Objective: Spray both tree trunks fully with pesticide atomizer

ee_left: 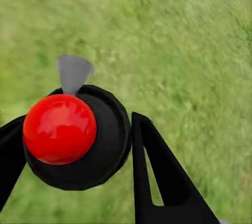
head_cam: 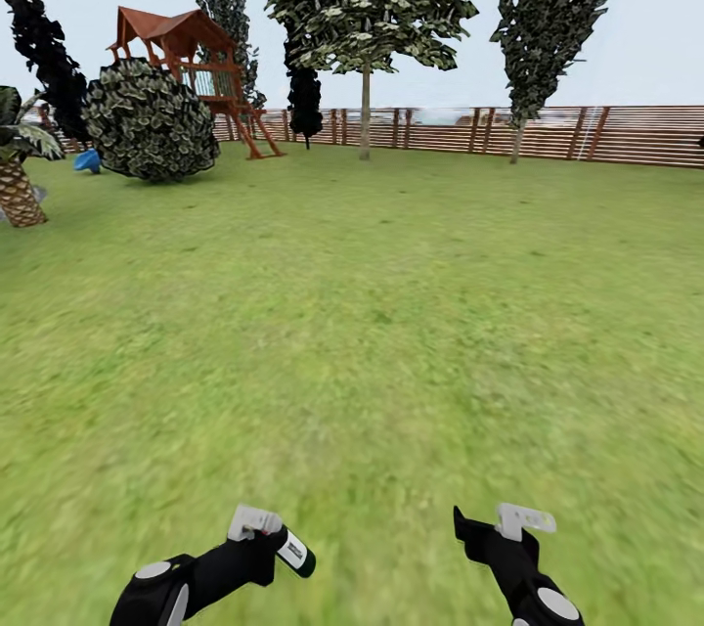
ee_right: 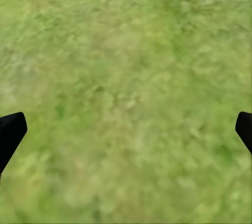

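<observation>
My left gripper (head_cam: 266, 540) is shut on the pesticide atomizer (head_cam: 294, 554), a slim dark bottle with a pale label that sticks out past the fingers, low at the front. In the left wrist view the atomizer (ee_left: 100, 145) appears end-on as a black round body with a red cap, held between the black fingers (ee_left: 152, 171). My right gripper (head_cam: 497, 526) is open over bare grass, with its fingertips (ee_right: 10, 129) far apart. Two tall trees stand far ahead by the fence, one with its tree trunk (head_cam: 365, 122) in the middle, the other (head_cam: 515, 142) to its right.
The grass lawn (head_cam: 372, 313) stretches to a slat wooden fence (head_cam: 606, 132). At the far left stand a wooden playhouse (head_cam: 186, 44), a round dark bush (head_cam: 152, 122), a blue slide (head_cam: 88, 159) and a short palm (head_cam: 18, 181).
</observation>
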### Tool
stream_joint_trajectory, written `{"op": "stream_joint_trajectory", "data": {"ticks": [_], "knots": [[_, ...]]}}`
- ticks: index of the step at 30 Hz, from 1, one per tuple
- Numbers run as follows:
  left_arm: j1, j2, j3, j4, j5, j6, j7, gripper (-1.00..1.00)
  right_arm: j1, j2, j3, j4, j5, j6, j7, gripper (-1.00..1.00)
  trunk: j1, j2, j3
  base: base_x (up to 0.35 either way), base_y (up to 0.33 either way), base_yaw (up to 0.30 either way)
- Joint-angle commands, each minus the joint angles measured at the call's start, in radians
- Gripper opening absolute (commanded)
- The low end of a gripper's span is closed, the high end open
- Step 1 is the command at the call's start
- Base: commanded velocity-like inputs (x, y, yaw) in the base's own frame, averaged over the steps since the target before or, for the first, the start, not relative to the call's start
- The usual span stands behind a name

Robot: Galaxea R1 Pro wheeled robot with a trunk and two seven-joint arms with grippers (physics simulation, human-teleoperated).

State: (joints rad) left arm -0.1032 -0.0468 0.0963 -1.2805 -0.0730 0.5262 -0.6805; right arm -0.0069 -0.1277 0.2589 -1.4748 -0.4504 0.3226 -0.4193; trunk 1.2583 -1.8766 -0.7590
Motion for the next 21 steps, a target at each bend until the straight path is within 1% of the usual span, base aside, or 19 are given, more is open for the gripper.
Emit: {"op": "stream_joint_trajectory", "data": {"ticks": [1, 21], "knots": [[0.0, -0.001, 0.003, -0.002, -0.007, 0.004, -0.007, -1.0, -0.001, -0.003, 0.002, -0.002, -0.007, 0.003, -0.008, 1.0, 0.001, 0.0, -0.001, 0.342, 0.0, 0.0], [0.0, -0.002, 0.003, -0.002, -0.011, 0.001, -0.007, -1.0, -0.001, -0.006, 0.006, -0.013, -0.007, 0.002, -0.007, 1.0, 0.001, 0.0, -0.001, 0.342, 0.0, 0.0]]}}
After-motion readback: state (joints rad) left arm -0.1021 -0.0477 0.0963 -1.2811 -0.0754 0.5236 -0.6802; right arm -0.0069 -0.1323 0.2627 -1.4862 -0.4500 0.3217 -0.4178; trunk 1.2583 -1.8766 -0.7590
